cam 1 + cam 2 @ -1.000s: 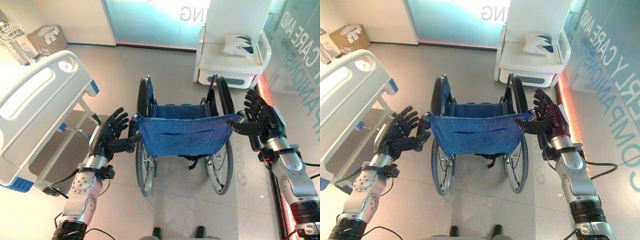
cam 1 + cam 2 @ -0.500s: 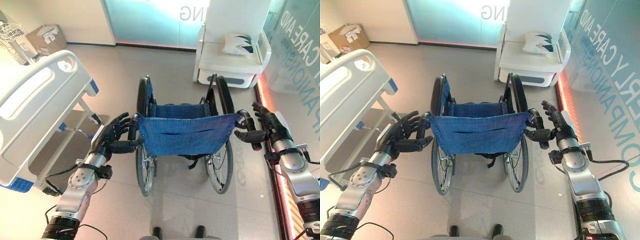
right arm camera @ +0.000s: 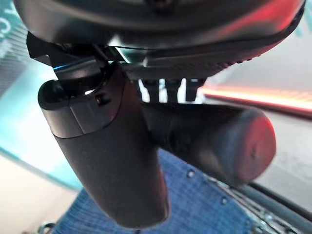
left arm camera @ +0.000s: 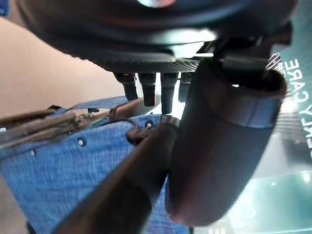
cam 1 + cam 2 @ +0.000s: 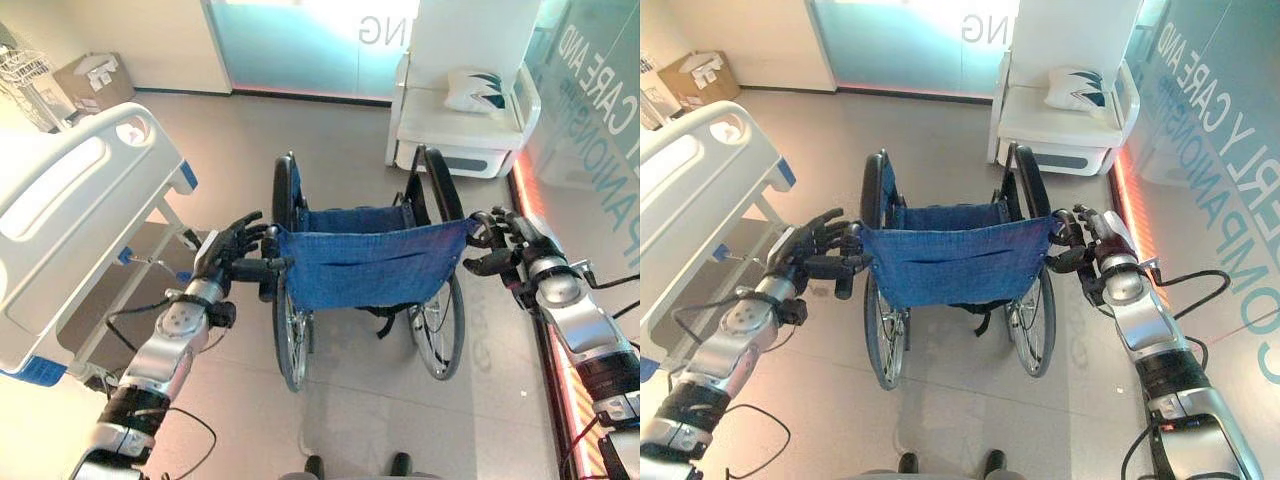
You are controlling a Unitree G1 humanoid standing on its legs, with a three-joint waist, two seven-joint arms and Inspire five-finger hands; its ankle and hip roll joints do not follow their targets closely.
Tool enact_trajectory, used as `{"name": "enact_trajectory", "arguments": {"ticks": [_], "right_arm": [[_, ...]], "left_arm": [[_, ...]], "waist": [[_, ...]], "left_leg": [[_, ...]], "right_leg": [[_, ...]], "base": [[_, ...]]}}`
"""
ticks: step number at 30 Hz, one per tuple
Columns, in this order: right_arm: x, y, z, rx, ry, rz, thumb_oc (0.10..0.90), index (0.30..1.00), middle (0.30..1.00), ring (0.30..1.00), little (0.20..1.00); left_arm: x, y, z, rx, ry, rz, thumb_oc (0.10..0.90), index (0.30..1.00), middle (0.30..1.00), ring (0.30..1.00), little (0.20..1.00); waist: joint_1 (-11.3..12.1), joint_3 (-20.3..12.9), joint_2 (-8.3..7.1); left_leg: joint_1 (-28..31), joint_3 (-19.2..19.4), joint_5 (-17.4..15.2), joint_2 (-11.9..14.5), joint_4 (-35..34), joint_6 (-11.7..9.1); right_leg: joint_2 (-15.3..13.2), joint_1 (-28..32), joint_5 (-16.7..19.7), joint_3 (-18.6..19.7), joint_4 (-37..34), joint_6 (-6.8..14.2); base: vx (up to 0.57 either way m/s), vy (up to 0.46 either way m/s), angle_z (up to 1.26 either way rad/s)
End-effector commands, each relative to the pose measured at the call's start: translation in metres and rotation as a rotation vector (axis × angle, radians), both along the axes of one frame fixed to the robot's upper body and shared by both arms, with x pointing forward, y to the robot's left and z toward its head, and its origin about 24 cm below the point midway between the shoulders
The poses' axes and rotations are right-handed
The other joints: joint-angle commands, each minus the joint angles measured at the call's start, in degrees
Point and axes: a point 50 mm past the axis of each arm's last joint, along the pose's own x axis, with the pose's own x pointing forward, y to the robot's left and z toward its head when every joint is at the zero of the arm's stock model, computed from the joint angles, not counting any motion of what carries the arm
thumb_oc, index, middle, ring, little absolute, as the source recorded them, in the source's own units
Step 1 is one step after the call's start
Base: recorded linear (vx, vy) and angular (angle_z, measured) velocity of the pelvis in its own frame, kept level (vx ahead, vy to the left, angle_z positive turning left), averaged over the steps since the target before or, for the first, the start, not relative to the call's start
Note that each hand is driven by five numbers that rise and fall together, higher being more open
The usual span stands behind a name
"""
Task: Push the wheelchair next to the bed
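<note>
Your left hand (image 5: 232, 255) and right hand (image 5: 503, 247) are open at the wheelchair (image 5: 368, 265) handles; once they close, you can push toward the bed (image 5: 70, 200).

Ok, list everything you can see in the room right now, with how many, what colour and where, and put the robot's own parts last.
wheelchair: one, blue fabric back and seat, black wheels and frame, centre of the floor, its back toward the robot.
push handles: two, black, at the top corners of the wheelchair's back, one beside each hand.
bed: one, white with blue corner trim, to the robot's left.
armchair: one, white, beyond the wheelchair to the right.
cushion: one, white with a dark leaf pattern, on the armchair's seat.
cardboard box: one, brown, on the floor far left by the wall.
left hand: dark, fingers open at the left push handle.
right hand: dark, fingers open at the right push handle.
</note>
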Motion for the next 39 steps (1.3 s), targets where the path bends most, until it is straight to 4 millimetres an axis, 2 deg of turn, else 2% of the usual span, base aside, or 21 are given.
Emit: {"name": "enact_trajectory", "arguments": {"ticks": [1,6,8,13,17,18,23,28,31,35,37,38,39], "right_arm": [[0.013,-0.01,0.045,-0.103,-0.107,-0.046,0.8,0.9,0.9,0.9,0.9],[0.024,-0.008,0.052,-0.089,-0.077,-0.04,0.8,0.9,0.9,0.9,0.9],[0.03,-0.007,0.06,-0.066,-0.072,-0.037,0.8,0.9,0.9,0.9,0.9],[0.036,-0.004,0.07,-0.054,-0.084,-0.035,0.8,0.9,0.9,0.9,0.9],[0.038,-0.005,0.075,-0.045,-0.094,-0.041,0.8,0.9,0.9,0.9,0.9],[0.038,-0.005,0.076,-0.043,-0.1,-0.049,0.8,0.9,0.9,0.9,0.9],[0.044,0.0,0.088,-0.033,-0.123,-0.044,0.8,0.9,0.9,0.9,0.9],[0.05,0.011,0.095,-0.039,-0.129,-0.014,0.8,0.9,0.9,0.9,0.9],[0.052,0.015,0.099,-0.039,-0.137,-0.011,0.8,0.9,0.9,0.9,0.9],[0.054,0.019,0.107,-0.04,-0.141,-0.012,0.8,0.9,0.9,0.9,0.9],[0.054,0.019,0.109,-0.041,-0.144,-0.016,0.8,0.9,0.9,0.9,0.9],[0.055,0.02,0.11,-0.039,-0.148,-0.022,0.8,0.9,0.9,0.9,0.9],[0.055,0.02,0.11,-0.039,-0.149,-0.024,0.8,0.9,0.9,0.9,0.9]], "left_arm": [[0.024,0.014,0.045,0.153,-0.08,0.034,0.8,0.9,0.9,0.9,0.9],[0.034,0.03,0.037,0.28,0.052,0.106,0.8,0.9,0.9,0.9,0.9],[0.037,0.044,0.028,0.381,0.191,0.162,0.8,0.9,0.9,0.9,0.9],[0.032,0.067,0.011,0.458,0.391,0.278,0.8,0.9,0.9,0.9,0.9],[0.03,0.074,0.007,0.458,0.465,0.319,0.8,0.9,0.9,0.9,0.9],[0.029,0.08,0.008,0.54,0.52,0.341,0.8,0.9,0.9,0.9,0.9],[0.027,0.087,0.006,0.659,0.671,0.369,0.8,0.9,0.9,0.9,0.9],[0.035,0.08,0.015,0.741,0.714,0.304,0.8,0.9,0.9,0.9,0.9],[0.048,0.064,0.028,0.878,0.692,0.18,0.8,0.9,0.9,0.9,0.9],[0.068,0.037,0.059,1.06,0.586,0.037,0.8,0.9,0.9,0.9,0.9],[0.071,0.031,0.067,1.093,0.562,0.015,0.8,0.9,0.9,0.9,0.9],[0.076,0.024,0.081,1.147,0.519,-0.008,0.8,0.9,0.9,0.9,0.9],[0.076,0.022,0.084,1.157,0.511,-0.011,0.8,0.9,0.9,0.9,0.9]], "waist": [[-1.0,-1.6,-0.97],[-0.9,-1.7,-0.9],[-0.8,-1.7,-1.12],[-0.8,-1.5,-1.33],[-0.9,-1.2,-1.48],[-1.0,-1.1,-1.63],[-1.2,-0.7,-1.88],[-1.2,-0.3,-1.94],[-1.3,0.0,-1.85],[-1.4,0.4,-1.68],[-1.4,0.5,-1.62],[-1.4,0.6,-1.5],[-1.3,0.6,-1.48]], "left_leg": [[-0.9,2.8,-1.9,-2.1,0.6,1.1],[-1.0,2.8,-1.9,-2.2,0.8,1.1],[-1.2,2.5,-1.9,-2.3,0.9,1.2],[-1.6,2.0,-1.8,-2.5,1.1,1.1],[-1.7,1.9,-1.8,-2.5,1.2,1.3],[-1.8,1.7,-1.9,-2.5,1.2,1.2],[-2.5,1.5,-1.6,-2.6,1.3,1.2],[-3.1,1.4,-1.5,-2.6,1.6,1.0],[-3.3,1.5,-1.5,-2.6,1.7,0.9],[-3.8,1.4,-1.1,-2.6,1.6,0.7],[-3.8,1.4,-1.1,-2.7,1.5,0.7],[-3.8,1.3,-1.0,-2.7,1.3,0.6],[-3.7,1.3,-1.0,-2.7,1.3,0.6]], "right_leg": [[1.9,0.3,-3.9,0.6,3.9,-0.2],[2.0,0.4,-3.8,0.6,3.7,-0.3],[2.0,0.4,-3.7,0.7,3.5,-0.3],[2.1,0.3,-3.5,0.9,3.4,-0.2],[2.0,0.2,-3.5,1.1,3.4,-0.2],[2.0,0.2,-3.5,1.1,3.4,-0.2],[2.0,-0.2,-3.4,1.1,3.2,-0.2],[1.9,-0.4,-3.3,1.0,3.1,-0.2],[1.8,-0.4,-3.3,0.8,3.0,-0.2],[1.8,-0.6,-3.0,0.8,2.8,-0.2],[1.8,-0.6,-2.9,0.8,2.7,-0.2],[1.8,-0.5,-2.8,0.7,2.6,-0.1],[1.8,-0.5,-2.7,0.6,2.5,-0.1]], "base": [[0.0,0.0,0.0],[-0.02,-0.002,-0.01],[0.0,0.0,0.0],[0.0,0.0,0.0],[0.0,0.0,0.0],[0.0,0.0,0.0],[-0.04,-0.016,0.02],[-0.03,-0.013,0.01],[-0.02,-0.013,0.01],[-0.01,-0.004,0.01],[0.0,0.0,0.0],[0.0,0.0,0.0],[0.0,0.0,0.0]]}}
